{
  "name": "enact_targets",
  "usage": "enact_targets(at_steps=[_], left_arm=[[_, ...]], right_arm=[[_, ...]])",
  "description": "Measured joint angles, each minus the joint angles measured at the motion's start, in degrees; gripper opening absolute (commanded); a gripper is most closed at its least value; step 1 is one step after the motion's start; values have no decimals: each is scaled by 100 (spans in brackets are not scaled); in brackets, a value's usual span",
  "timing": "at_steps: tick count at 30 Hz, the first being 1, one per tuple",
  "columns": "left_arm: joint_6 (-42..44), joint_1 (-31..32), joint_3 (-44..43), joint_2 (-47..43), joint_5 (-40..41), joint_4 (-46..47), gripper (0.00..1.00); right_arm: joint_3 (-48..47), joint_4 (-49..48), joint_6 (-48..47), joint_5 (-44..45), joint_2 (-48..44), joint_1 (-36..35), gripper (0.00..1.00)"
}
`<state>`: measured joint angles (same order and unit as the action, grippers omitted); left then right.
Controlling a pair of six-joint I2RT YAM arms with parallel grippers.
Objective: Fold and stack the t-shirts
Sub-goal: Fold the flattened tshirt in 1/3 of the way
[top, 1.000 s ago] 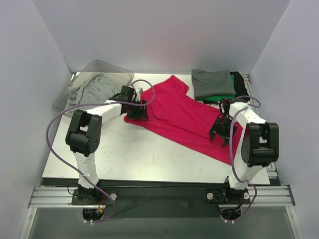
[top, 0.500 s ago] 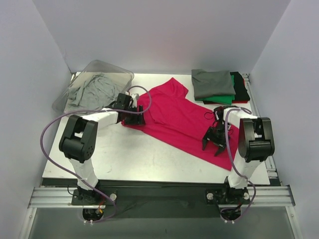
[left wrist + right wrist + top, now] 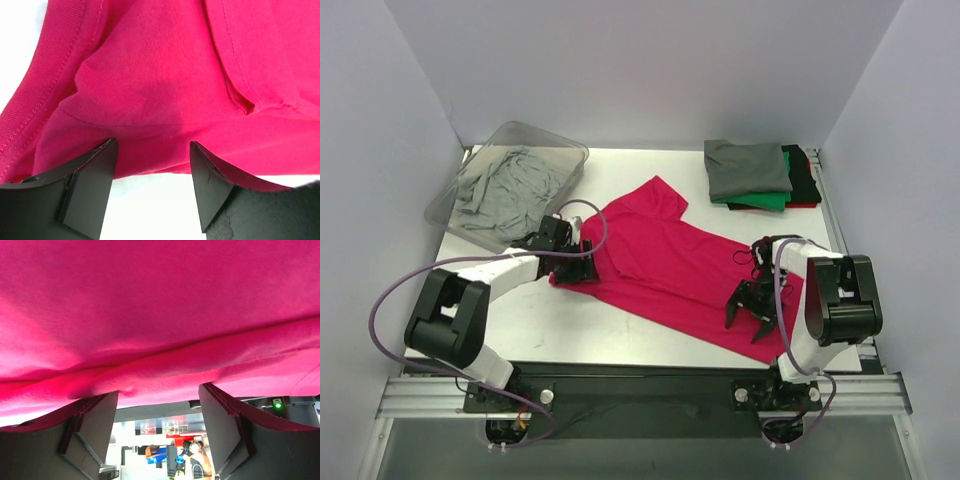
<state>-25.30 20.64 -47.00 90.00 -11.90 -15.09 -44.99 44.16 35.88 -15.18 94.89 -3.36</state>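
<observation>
A bright magenta-red t-shirt point(image 3: 670, 270) lies spread diagonally across the table. My left gripper point(image 3: 575, 268) sits at its left edge, near the collar. In the left wrist view the left gripper point(image 3: 152, 142) is open, its fingertips touch the shirt's point(image 3: 160, 85) edge, and bare table shows between the fingers point(image 3: 90, 185). My right gripper point(image 3: 752, 310) is at the shirt's lower right hem. In the right wrist view the right gripper point(image 3: 159, 389) is open and both fingertips rest on the cloth point(image 3: 160, 315). Folded t-shirts point(image 3: 750, 170) are stacked at the back right, dark grey on top.
A clear plastic bin point(image 3: 570, 152) at the back left holds a crumpled light grey shirt point(image 3: 505, 185). The folded stack shows green point(image 3: 765, 201), black point(image 3: 804, 175) and red layers under the grey. White walls close in three sides.
Both arms drew back toward the near edge and the magenta shirt slid with them, nearer and slightly left. The right gripper's jaws widened.
</observation>
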Motion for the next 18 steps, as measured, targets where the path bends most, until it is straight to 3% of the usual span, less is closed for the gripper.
enact_targets(at_steps=[7, 13, 18], left_arm=[[-201, 199, 428, -802, 195, -748, 73], [-315, 651, -48, -1073, 341, -1051, 73], [-391, 1016, -549, -804, 361, -979, 59]], right_arm=[[-90, 142, -20, 254, -87, -4, 66], [-767, 339, -52, 385, -90, -173, 66], [-1237, 365, -22, 382, -90, -424, 66]])
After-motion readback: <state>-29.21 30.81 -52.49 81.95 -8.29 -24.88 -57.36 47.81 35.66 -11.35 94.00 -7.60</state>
